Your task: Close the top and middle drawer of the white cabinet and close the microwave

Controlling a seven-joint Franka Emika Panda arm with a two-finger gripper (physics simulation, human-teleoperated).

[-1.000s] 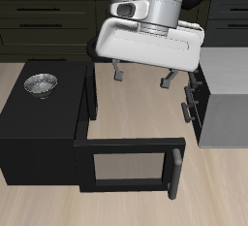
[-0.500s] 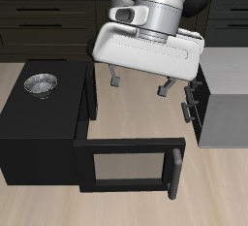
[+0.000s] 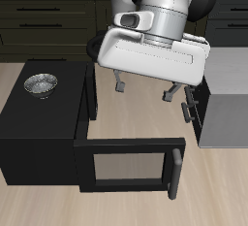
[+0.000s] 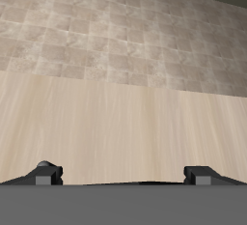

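Observation:
The black microwave (image 3: 39,133) stands on the left of the table. Its door (image 3: 121,165) with the grey window stands swung open, and its bar handle (image 3: 177,172) is at the free end. The white cabinet (image 3: 228,109) stands across from it, and the dark handles (image 3: 189,104) of its drawers face the microwave. The drawer fronts are partly hidden by my hand, so how far they stand out is unclear. My gripper (image 3: 145,88) is open and empty, hovering above the table between microwave and cabinet. In the wrist view my gripper (image 4: 123,175) shows only its fingertips (image 4: 43,171) over bare wood.
A metal bowl (image 3: 40,82) sits on top of the microwave. Dark cabinets (image 3: 48,21) line the back. The open microwave door reaches across the table toward the cabinet's front corner.
My gripper has shifted slightly toward the white cabinet and the table's front edge, still open. Microwave door and drawers have not moved.

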